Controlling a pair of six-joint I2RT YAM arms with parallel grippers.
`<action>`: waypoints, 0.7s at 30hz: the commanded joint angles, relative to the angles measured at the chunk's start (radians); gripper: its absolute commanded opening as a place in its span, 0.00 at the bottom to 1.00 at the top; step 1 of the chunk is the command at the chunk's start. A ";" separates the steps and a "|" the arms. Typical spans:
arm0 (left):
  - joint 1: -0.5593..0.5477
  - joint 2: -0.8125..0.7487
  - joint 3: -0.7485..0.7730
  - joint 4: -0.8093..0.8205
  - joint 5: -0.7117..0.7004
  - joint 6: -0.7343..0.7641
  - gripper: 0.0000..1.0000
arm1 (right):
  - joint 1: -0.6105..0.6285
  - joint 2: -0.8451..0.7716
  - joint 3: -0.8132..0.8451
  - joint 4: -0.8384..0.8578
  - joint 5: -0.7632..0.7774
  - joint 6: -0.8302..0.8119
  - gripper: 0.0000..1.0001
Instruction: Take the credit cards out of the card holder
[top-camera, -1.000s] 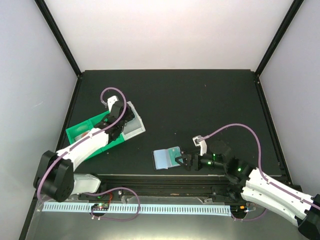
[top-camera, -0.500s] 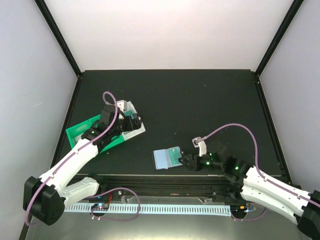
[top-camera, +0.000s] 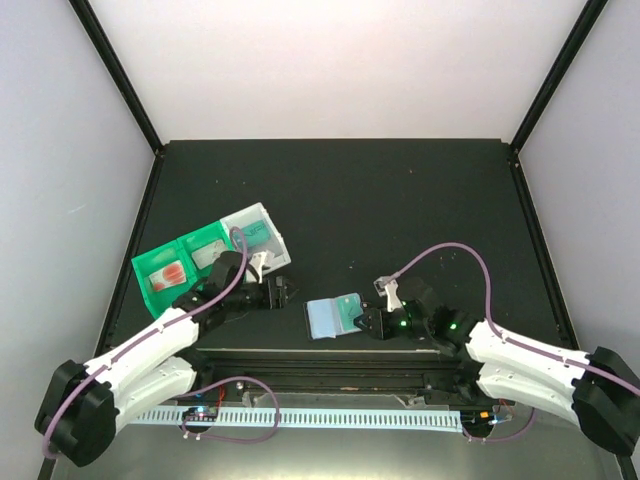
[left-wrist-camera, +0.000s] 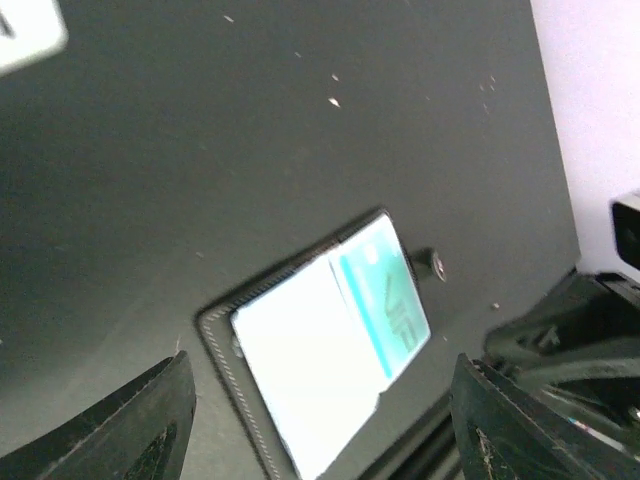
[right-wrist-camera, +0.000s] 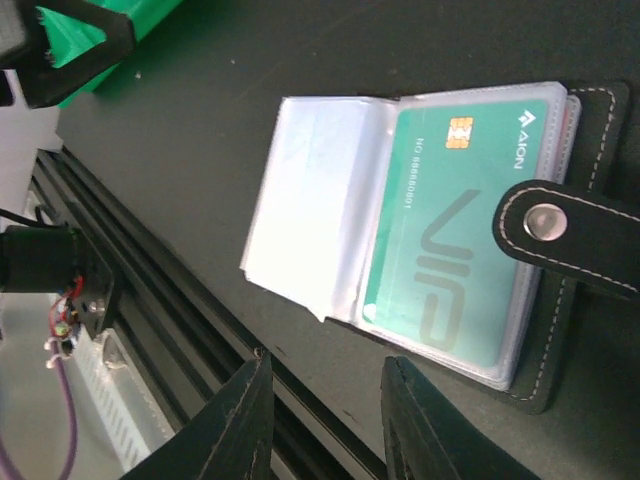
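Swung the left gripper (top-camera: 280, 291) over from the green two-compartment plastic tray (top-camera: 205, 245) and white open bin (top-camera: 240, 218), fingers spread and empty, now just left of the pale-blue translucent bifold card holder (top-camera: 322, 320) lying open near the front edge. Narrowed the right gripper (top-camera: 367, 322) at the holder's right side, tips apart and pinching nothing, so teal plastic VIP card (right-wrist-camera: 455, 255) not yet out of its sleeve. Watch the black snap strap (right-wrist-camera: 560, 235) lying across that card's end; whitish reddish-print card (top-camera: 172, 272) already in the tray.

I read the card holder (right-wrist-camera: 310, 200) as glossy clear plastic sleeves, stitched leathery cover, metal snap (right-wrist-camera: 545, 222); table (top-camera: 400, 200) matt.
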 joint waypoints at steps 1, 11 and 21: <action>-0.075 0.007 0.000 0.114 0.021 -0.073 0.71 | -0.001 0.050 0.041 0.004 0.060 -0.050 0.30; -0.199 0.086 -0.057 0.291 -0.020 -0.194 0.67 | -0.001 0.188 0.121 -0.060 0.181 -0.129 0.27; -0.299 0.208 -0.054 0.400 -0.031 -0.236 0.63 | -0.001 0.272 0.119 -0.006 0.194 -0.135 0.22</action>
